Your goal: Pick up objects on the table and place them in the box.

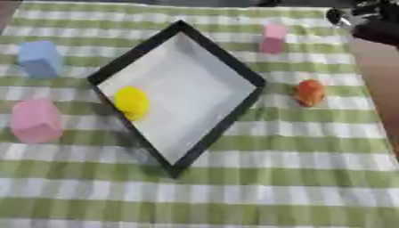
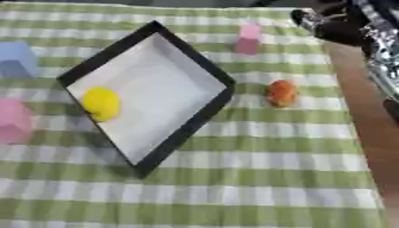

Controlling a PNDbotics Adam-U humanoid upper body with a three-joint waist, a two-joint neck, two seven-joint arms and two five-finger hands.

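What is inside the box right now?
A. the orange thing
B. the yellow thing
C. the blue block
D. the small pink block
B: the yellow thing lies inside the box, near its left wall, while the orange thing, the blue block and the small pink block sit outside it on the checked cloth.

All I see of my machine is its right hand (image 2: 333, 24): mostly black, bulky and rounded, with a bright silver piece at the end. Behind it, the arm (image 2: 382, 44) shows black with silver, glinting sections.
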